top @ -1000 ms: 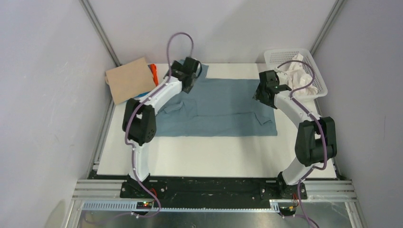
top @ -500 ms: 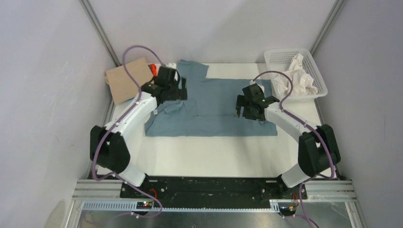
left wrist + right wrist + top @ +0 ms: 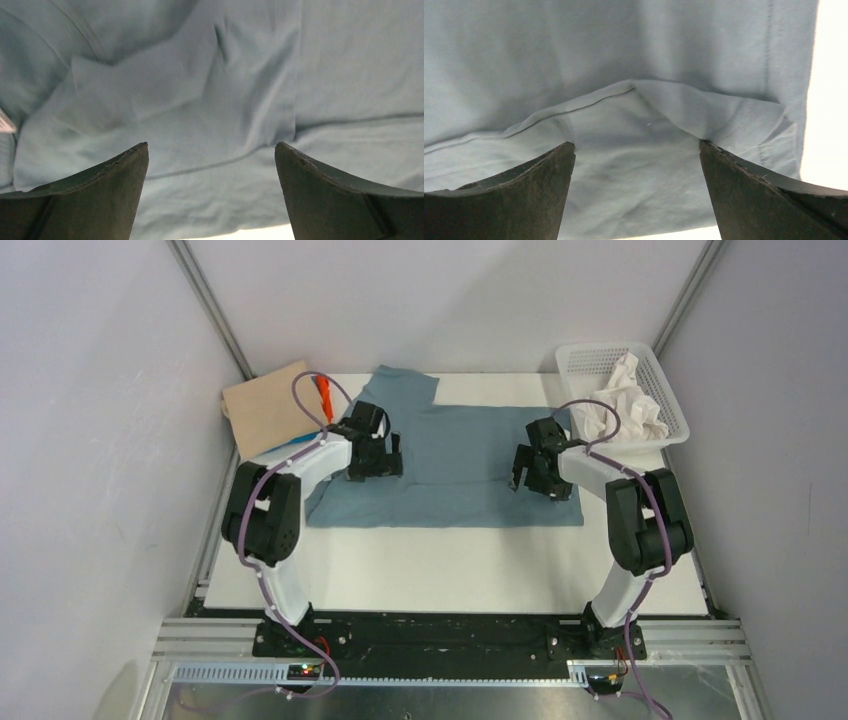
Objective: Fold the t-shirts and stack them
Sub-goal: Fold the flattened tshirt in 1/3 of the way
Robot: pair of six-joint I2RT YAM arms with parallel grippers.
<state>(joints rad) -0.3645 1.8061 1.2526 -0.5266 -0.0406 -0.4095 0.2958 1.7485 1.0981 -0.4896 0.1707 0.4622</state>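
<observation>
Blue-grey shirt (image 3: 450,465): spread out across the far half of the table (image 3: 450,570), with 1 sleeve reaching toward the far edge. Its left end is rumpled.
Left gripper (image 3: 376,466): low over the shirt's left end, just above the rumpled cloth. The wrist view shows the 2 fingers (image 3: 100,190) set wide apart with nothing between them, and creased cloth and a seam beneath.
Right gripper (image 3: 540,480): low over the shirt's right end, close to its right edge. Its 2 fingers (image 3: 529,185) are also spread wide and hold nothing. A raised fold with a stitched hem lies under the gap.
Tan shirt (image 3: 270,405): folded flat, just left of the blue-grey shirt's far left corner.
Orange shirt (image 3: 322,392): only a thin strip shows, between the tan shirt and the blue-grey shirt.
Basket (image 3: 585,358): white mesh, just beyond the blue-grey shirt's far right corner, holding crumpled white cloth (image 3: 630,405).
</observation>
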